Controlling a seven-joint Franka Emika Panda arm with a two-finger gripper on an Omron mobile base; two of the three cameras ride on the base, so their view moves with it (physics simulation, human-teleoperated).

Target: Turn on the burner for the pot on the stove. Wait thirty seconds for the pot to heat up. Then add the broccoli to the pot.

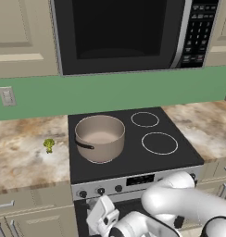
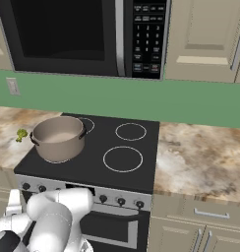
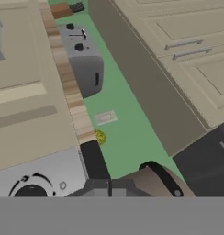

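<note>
The gripper [image 1: 97, 221] sits low in front of the stove [image 1: 133, 162], just below the silver front panel with its row of small black knobs [image 1: 100, 190]; its fingers cannot be made out, so I cannot tell whether it is open or closed, and nothing shows in its grasp. The white arm [image 2: 58, 214] folds in front of the oven door. Above it, the pot [image 1: 100, 137] stands upright on the front-left burner of the black glass top, a dark loop handle facing forward, and its inside looks bare. The broccoli [image 1: 49, 145] lies on the marbled tabletop [image 1: 22, 152] left of the stove, near the pot but apart from it. In the hand view the pot's rim and dark handle [image 3: 162, 179] show at the bottom, with the broccoli beyond and a silver toaster [image 3: 81, 59] further along the tabletop. A black microwave [image 2: 82, 34] hangs above the stove.
</note>
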